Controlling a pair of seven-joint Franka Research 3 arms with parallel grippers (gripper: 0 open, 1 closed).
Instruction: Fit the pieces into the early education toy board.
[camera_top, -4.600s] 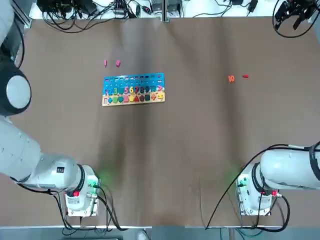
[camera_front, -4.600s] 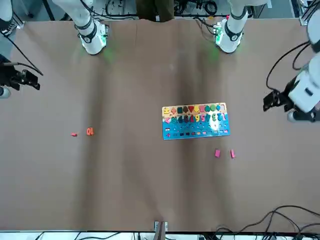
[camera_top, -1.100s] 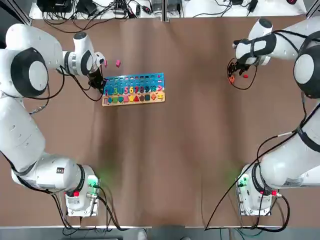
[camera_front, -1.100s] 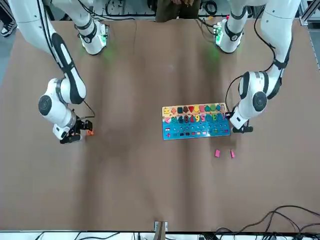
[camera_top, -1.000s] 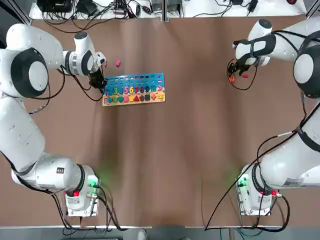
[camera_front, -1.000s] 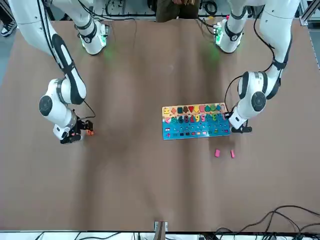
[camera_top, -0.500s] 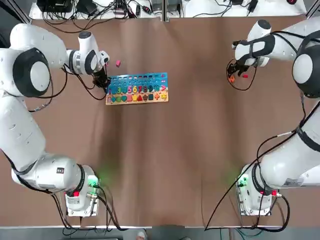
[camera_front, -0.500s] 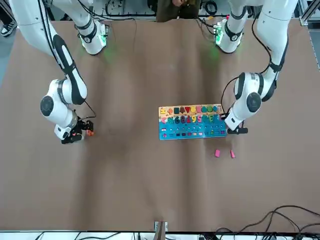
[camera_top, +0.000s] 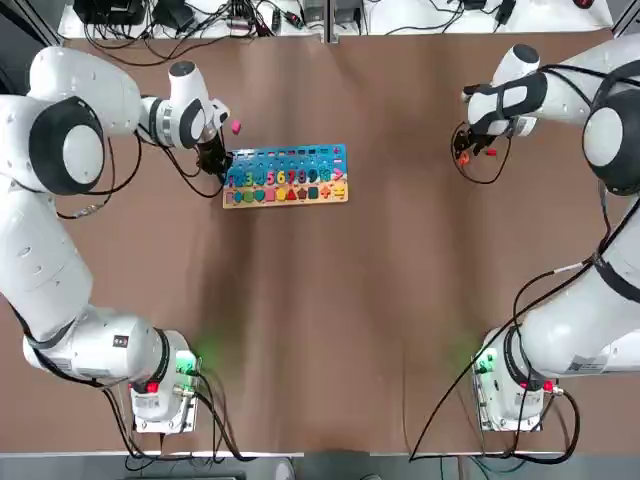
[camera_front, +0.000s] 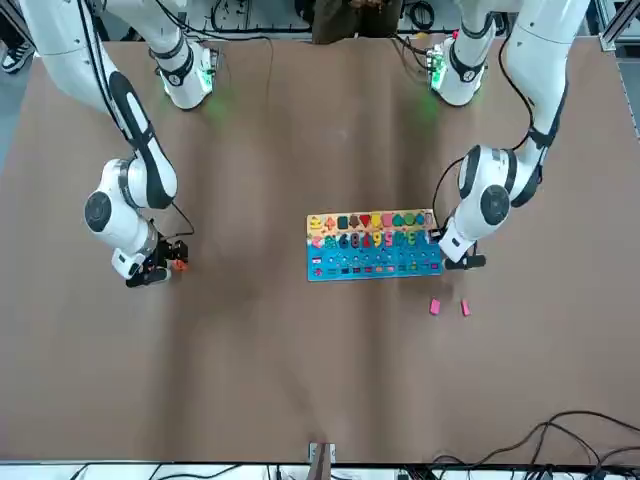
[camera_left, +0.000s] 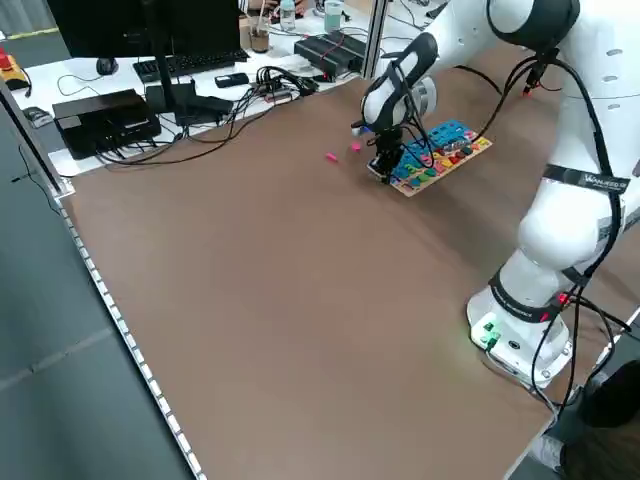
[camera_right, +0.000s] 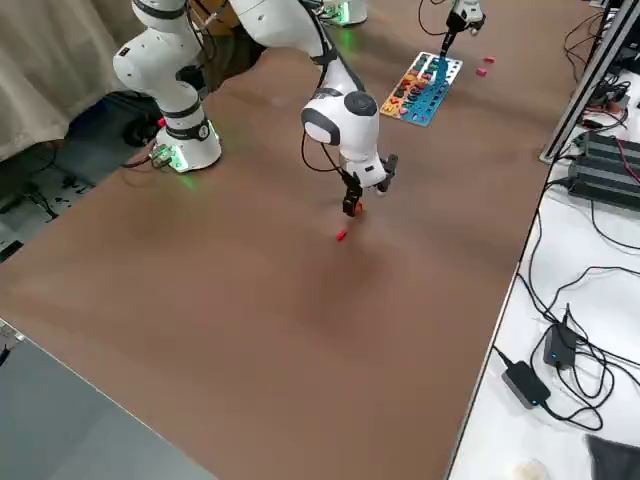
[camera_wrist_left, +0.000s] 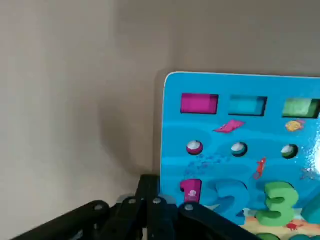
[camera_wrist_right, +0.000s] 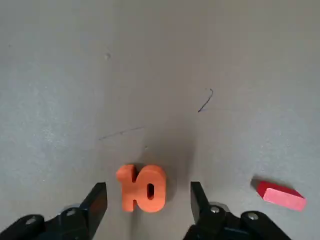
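Note:
The toy board (camera_top: 285, 176), blue above a tan lower edge, lies left of the table's middle. My left gripper (camera_top: 216, 160) is shut, and its fingertips (camera_wrist_left: 149, 187) press against the board's short end (camera_wrist_left: 165, 150) by the pink "1". Two pink pieces (camera_front: 434, 307) (camera_front: 465, 308) lie loose on the table past that gripper. On the right, my right gripper (camera_wrist_right: 147, 192) is open and low over the table, its fingers (camera_wrist_right: 96, 202) either side of the orange "10" piece (camera_wrist_right: 141, 188). The red piece (camera_wrist_right: 281, 195) lies just beside it.
Black cables and electronics (camera_top: 200, 15) run along the far edge of the brown table (camera_top: 400, 280). Both arm bases (camera_top: 160, 395) (camera_top: 515, 390) stand at the near edge. A cable loop (camera_top: 485, 165) hangs around the right wrist.
The left gripper has slid the board a short way toward the robot's right, staying against its end. The right gripper has stayed over the orange piece.

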